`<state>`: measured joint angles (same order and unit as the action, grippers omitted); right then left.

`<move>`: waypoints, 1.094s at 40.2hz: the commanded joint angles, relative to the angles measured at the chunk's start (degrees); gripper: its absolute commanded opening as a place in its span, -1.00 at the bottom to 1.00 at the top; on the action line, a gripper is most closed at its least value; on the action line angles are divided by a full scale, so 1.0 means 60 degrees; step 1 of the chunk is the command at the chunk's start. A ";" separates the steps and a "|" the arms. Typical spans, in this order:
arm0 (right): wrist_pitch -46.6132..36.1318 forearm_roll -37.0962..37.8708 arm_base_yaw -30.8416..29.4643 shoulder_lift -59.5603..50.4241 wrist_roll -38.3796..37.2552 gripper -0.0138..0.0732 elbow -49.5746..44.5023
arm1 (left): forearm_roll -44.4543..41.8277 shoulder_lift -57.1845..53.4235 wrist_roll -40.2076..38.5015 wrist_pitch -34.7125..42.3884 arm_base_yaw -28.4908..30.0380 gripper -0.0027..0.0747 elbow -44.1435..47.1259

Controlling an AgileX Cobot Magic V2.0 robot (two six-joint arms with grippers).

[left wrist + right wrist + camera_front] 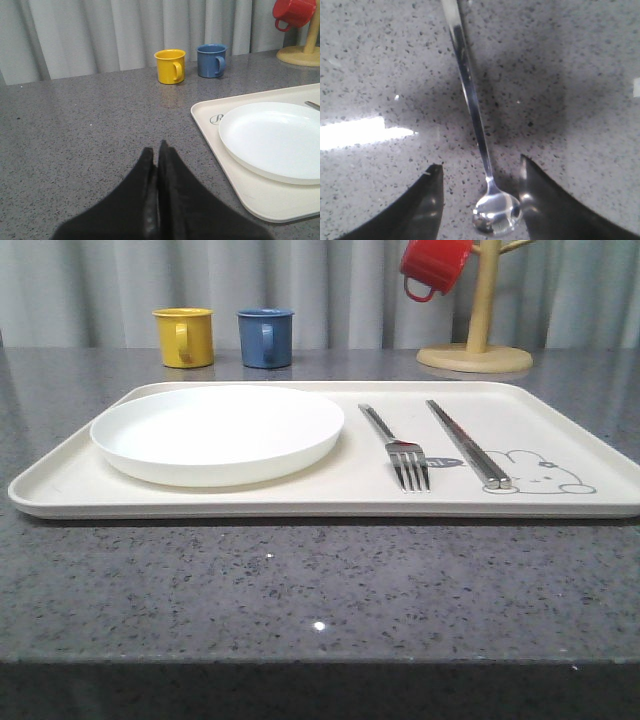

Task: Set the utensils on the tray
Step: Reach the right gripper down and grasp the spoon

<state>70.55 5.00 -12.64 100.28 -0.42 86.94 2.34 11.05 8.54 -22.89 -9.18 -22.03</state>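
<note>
Closest to your right wrist camera: the spoon [480,150], flat on the speckled grey tabletop [570,75], bowl end between the two fingers of your right tool [480,200]. Fingers [420,200] stand apart, one each side of the bowl; the one beside the bowl's edge looks touching or nearly so, I cannot tell which. Not clamped yet.

Left tool [157,165]: fingers pressed together, holding nothing, hovering over bare tabletop just beside the cream tray [240,190].

Taking the tray as landmark, in the front view:
- White plate [217,430] sits on the tray [300,502], at its left end.
- Fork [400,450] lies on it right of the plate, tines toward the near rim.
- Chopsticks [467,443] lie just beside the fork, tips over the rabbit drawing [545,475].
- Yellow mug [184,336] and blue mug [265,337] stand behind the tray, off it; red mug [432,265] hangs on the wooden stand [476,335].

Judgement: the spoon looks like the last utensil left. Expect it light, rigid, polished and slippery, lying very low on a hard surface. You would likely do better closing across the neck or handle than on the rounded bowl, which may squirt out. Come down fully before closing.
</note>
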 commanded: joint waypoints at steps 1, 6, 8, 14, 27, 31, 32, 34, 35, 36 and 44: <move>0.0407 0.0120 -0.0051 -0.0081 0.0153 0.19 0.0185 | 0.0101 0.0094 -0.0050 0.0794 -0.0056 -0.98 -0.0270; 0.0144 0.0152 -0.0051 0.0219 0.0153 0.19 0.0185 | 0.0101 0.0094 -0.0050 0.0794 -0.0056 -0.98 -0.0270; 0.0090 0.0140 -0.0051 0.0320 0.0153 0.19 0.0185 | 0.0101 0.0094 -0.0050 0.0794 -0.0056 -0.98 -0.0270; 0.0211 0.0078 -0.0051 0.0527 0.0153 0.15 0.0185 | 0.0101 0.0094 -0.0050 0.0794 -0.0056 -0.98 -0.0270; 0.0357 0.0033 -0.0051 0.0282 0.0153 -0.66 0.0198 | 0.0101 0.0094 -0.0050 0.0794 -0.0056 -0.98 -0.0270; 0.0377 -0.0013 -0.0020 -0.0138 0.0018 -0.66 0.0205 | 0.0101 0.0094 -0.0050 0.0794 -0.0056 -0.98 -0.0270; 0.0377 -0.0042 0.0002 -0.0301 -0.0079 -0.66 0.0205 | 0.0101 0.0094 -0.0050 0.0794 -0.0056 -0.98 -0.0270; 0.0458 -0.0199 0.0074 -0.0597 -0.0281 -0.66 0.0205 | 0.0101 0.0094 -0.0050 0.0794 -0.0056 -0.98 -0.0270; 0.0543 -0.0262 0.0143 -0.0728 -0.0338 -0.66 0.0205 | 0.0101 0.0094 -0.0050 0.0794 -0.0056 -0.98 -0.0270; 0.0617 -0.0333 0.0211 -0.0891 -0.0392 -0.66 0.0205 | 0.0101 0.0094 -0.0050 0.0794 -0.0056 -0.98 -0.0270; 0.0996 -0.0412 0.1590 -0.1687 -0.1169 -0.66 0.0205 | 0.0101 0.0094 -0.0050 0.0794 -0.0056 -0.98 -0.0270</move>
<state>70.35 2.95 -6.57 94.23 -5.35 86.85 2.34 11.05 8.54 -22.89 -9.18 -22.03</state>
